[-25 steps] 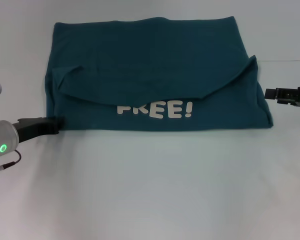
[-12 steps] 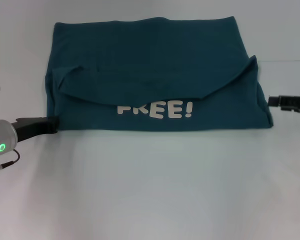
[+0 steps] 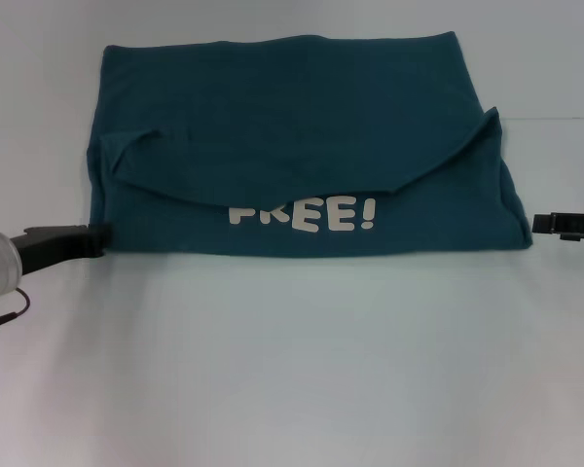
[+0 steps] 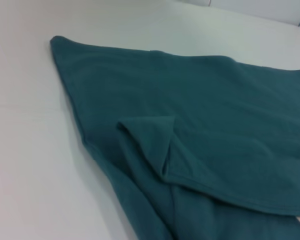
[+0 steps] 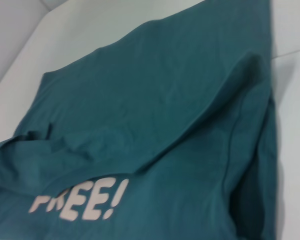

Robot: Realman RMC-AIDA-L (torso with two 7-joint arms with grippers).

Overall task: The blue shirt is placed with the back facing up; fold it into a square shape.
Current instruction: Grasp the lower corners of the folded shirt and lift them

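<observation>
At mid-table lay the soft dark teal-blue shirt (image 3: 302,146), folded wide, "FREE!" print showing | my left gripper (image 3: 63,242) was at its near-left corner, seeming to hold the hem; right gripper (image 3: 565,225) had moved down toward its near-right corner, holding nothing; finger opening unclear on both | judged: crosswise fold remained.

The soft, matt teal-blue cloth shirt (image 3: 292,126) carries smooth white printed lettering (image 3: 302,214). The white tabletop (image 3: 292,370) looks smooth and faintly glossy.
</observation>
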